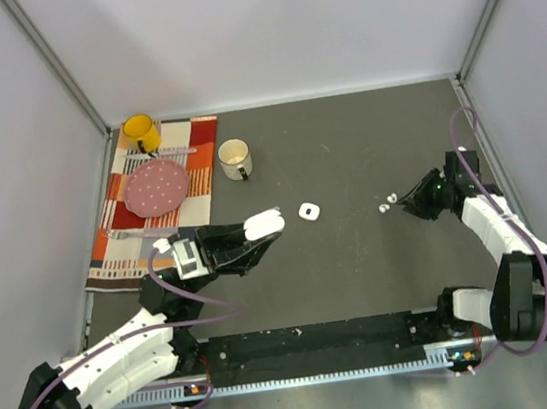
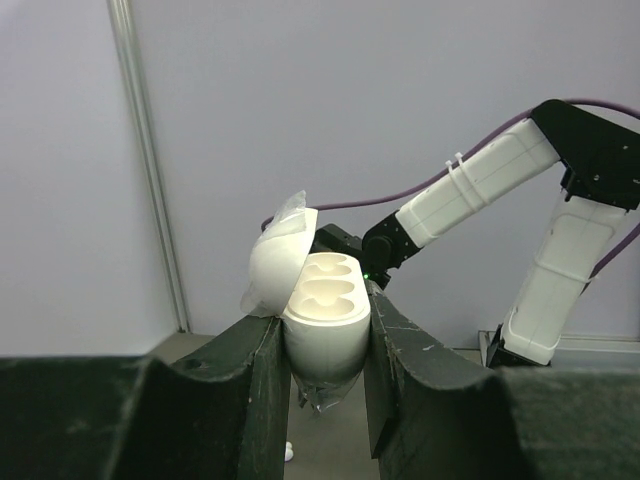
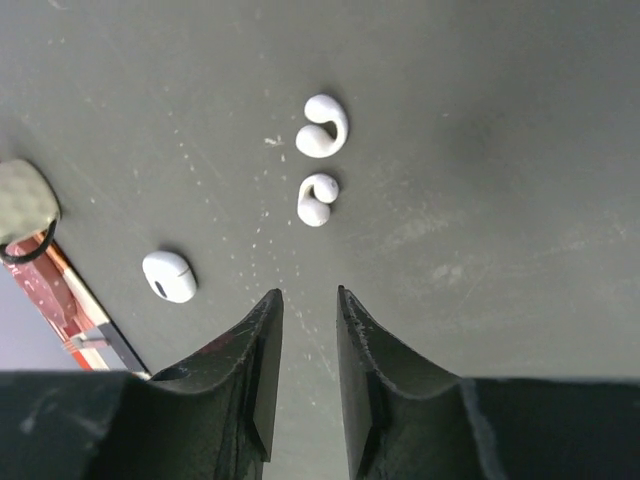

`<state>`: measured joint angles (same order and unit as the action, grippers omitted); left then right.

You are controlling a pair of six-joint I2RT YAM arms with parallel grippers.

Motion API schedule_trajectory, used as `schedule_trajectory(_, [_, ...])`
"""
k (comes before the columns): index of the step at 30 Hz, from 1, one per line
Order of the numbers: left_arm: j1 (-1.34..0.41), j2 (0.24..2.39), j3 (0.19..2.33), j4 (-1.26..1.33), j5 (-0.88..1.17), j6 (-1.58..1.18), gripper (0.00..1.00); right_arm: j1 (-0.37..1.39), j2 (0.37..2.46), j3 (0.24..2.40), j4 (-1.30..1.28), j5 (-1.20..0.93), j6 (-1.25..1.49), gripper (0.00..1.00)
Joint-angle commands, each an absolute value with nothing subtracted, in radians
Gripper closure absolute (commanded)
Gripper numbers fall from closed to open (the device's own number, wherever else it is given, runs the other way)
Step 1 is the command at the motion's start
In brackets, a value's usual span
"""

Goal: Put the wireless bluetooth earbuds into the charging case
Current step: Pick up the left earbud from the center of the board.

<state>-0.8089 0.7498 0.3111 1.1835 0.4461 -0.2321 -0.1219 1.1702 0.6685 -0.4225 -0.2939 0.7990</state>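
My left gripper (image 1: pixel 260 232) is shut on the white charging case (image 2: pixel 325 315), holding it above the table. The case's lid (image 2: pixel 277 262) is flipped open to the left, and its moulded hollows are empty. Two tiny glossy white earbuds (image 3: pixel 323 127) (image 3: pixel 317 199) lie side by side on the dark table, just ahead of my right gripper (image 3: pixel 308 295). In the top view those earbuds (image 1: pixel 387 202) sit just left of the right gripper (image 1: pixel 407 203). Its fingers stand a narrow gap apart with nothing between them.
A second white case (image 1: pixel 308 211), closed, lies on the table between the two grippers. At the back left, a checked cloth (image 1: pixel 119 255) carries a pink plate (image 1: pixel 157 186) and a yellow cup (image 1: pixel 140 133). A white mug (image 1: pixel 235 158) stands beside the cloth.
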Motion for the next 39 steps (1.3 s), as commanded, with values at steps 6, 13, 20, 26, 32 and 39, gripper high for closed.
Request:
schedule_trajectory(6, [-0.813,0.698,0.304,1.14,0.417,-0.192,1.0,-0.152,1.319,0.67,-0.249,-0.307,0.805,0.76])
schedule_trajectory(13, [-0.813,0.695,0.298,1.131,0.403,-0.187,1.0,-0.152,1.402,0.684,-0.226,-0.275,0.779,0.76])
schedule_trajectory(20, [-0.813,0.701,0.301,1.127,0.403,-0.181,1.0,-0.153,1.459,0.686,-0.146,-0.288,0.796,0.76])
schedule_trajectory(26, [-0.813,0.704,0.302,1.121,0.403,-0.179,1.0,-0.152,1.5,0.687,-0.1,-0.276,0.811,0.76])
schedule_trajectory(32, [-0.813,0.707,0.302,1.118,0.403,-0.181,1.0,-0.153,1.548,0.692,-0.06,-0.287,0.822,0.76])
schedule_trajectory(39, [-0.811,0.713,0.305,1.111,0.402,-0.178,1.0,-0.152,1.582,0.689,-0.037,-0.287,0.825,0.76])
